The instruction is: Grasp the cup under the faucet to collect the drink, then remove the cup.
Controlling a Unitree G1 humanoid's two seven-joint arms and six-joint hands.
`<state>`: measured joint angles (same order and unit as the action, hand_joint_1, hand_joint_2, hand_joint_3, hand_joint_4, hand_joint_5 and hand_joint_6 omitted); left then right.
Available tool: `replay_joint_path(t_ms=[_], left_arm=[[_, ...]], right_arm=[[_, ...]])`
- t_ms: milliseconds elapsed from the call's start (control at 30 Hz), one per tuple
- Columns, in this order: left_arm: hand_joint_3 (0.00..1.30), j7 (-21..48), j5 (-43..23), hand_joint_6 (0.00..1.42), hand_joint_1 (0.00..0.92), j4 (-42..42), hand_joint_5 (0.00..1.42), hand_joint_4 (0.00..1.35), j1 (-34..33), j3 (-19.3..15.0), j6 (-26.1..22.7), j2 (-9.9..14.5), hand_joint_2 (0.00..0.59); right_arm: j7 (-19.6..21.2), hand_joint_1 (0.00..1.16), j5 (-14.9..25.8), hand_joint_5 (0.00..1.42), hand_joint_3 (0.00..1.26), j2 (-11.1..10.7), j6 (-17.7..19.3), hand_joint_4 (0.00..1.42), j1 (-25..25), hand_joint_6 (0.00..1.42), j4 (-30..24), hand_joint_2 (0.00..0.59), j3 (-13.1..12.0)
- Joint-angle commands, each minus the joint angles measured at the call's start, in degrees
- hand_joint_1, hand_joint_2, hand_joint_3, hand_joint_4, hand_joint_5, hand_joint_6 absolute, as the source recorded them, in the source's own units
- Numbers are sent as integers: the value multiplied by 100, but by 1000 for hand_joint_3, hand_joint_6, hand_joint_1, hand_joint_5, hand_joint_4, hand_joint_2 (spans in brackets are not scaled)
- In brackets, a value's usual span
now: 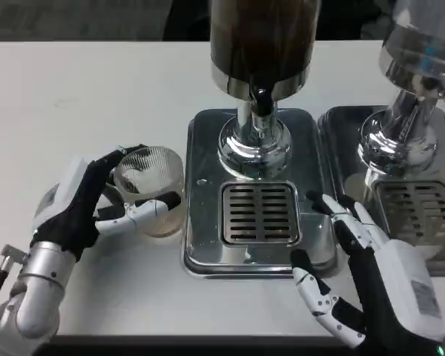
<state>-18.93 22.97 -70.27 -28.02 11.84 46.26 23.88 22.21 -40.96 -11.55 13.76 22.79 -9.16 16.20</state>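
One ribbed glass cup (150, 189) held on table (81, 96) just left of drip tray (200, 245), left hand (85, 204) fingers (144, 211) wrapped round it for carrying under faucet (261, 100). Right hand (371, 278) rested beside tray, fingers spread, nothing held.

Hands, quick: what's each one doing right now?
Left hand: holding the ribbed clear cup on the table beside the drip tray.
Right hand: open, holding nothing.
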Motion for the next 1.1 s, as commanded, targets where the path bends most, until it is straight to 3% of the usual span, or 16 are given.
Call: replay_joint_path(t_ms=[33, 333, 800, 1100], left_arm=[[458, -1, 16, 926, 507, 34, 784, 483, 119, -3, 87, -52, 113], [514, -337, 104, 996, 486, 114, 850, 534, 269, 10, 227, -31, 99], [545, -1035, 285, 1059, 488, 977, 879, 570, 637, -214, 957, 354, 86], [545, -921, 567, 1064, 492, 1329, 879, 572, 508, -125, 950, 279, 86]], right_arm=[[26, 372, 52, 61, 167, -14, 108, 197, 30, 113, -39, 440, -28], [4, 383, 114, 72, 168, -28, 127, 210, 115, 105, -100, 438, -28], [-2, 388, 219, 73, 177, -5, 208, 219, 110, 97, -62, 438, -2], [-25, 390, 262, 79, 178, -3, 248, 222, 88, 84, -82, 438, -9]])
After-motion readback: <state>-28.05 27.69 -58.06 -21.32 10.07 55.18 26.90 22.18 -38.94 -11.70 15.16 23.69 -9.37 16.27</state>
